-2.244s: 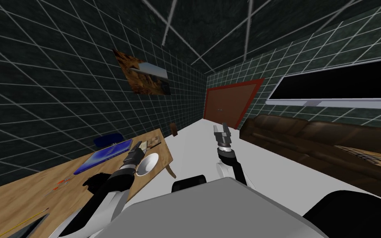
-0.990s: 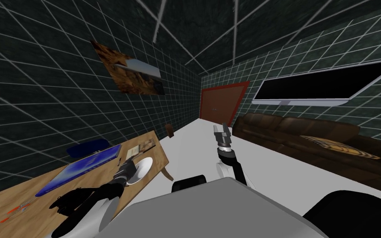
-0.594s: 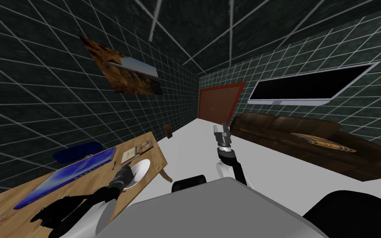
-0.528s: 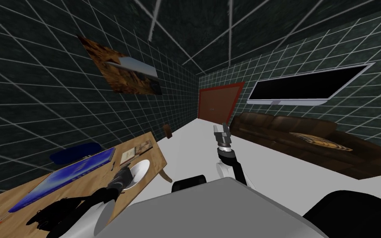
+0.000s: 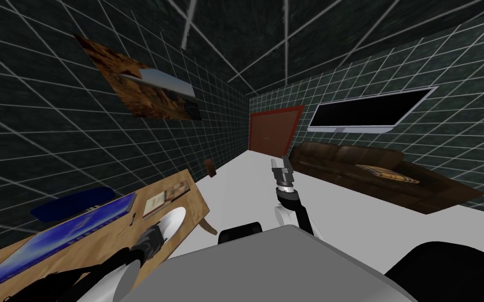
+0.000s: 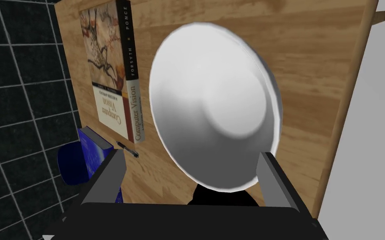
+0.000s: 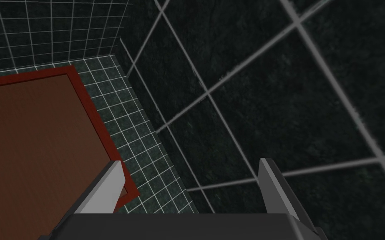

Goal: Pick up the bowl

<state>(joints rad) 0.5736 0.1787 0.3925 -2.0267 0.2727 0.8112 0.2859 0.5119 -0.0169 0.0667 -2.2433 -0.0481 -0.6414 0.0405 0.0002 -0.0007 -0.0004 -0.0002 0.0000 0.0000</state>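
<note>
Dark tiled walls (image 5: 36, 131) and a pale grey floor (image 5: 246, 183) bound the room. Right of the red-framed door (image 5: 271, 131) stand a brown sofa (image 5: 340, 160) and a black TV (image 5: 366, 111); left of it hangs a picture (image 5: 141, 86).

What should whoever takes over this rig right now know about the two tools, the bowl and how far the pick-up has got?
The left tool is open, its fingers still short of the white bowl, not pressing it.
The right tool is open and empty, held out ahead over the floor, away from the table.
The white bowl is at the edge of the wooden table, beside a book; I cannot tell whether it sits flat.
Done: the left tool is near the bowl.
Left: reach the rim, shut on it, then lift.
</note>
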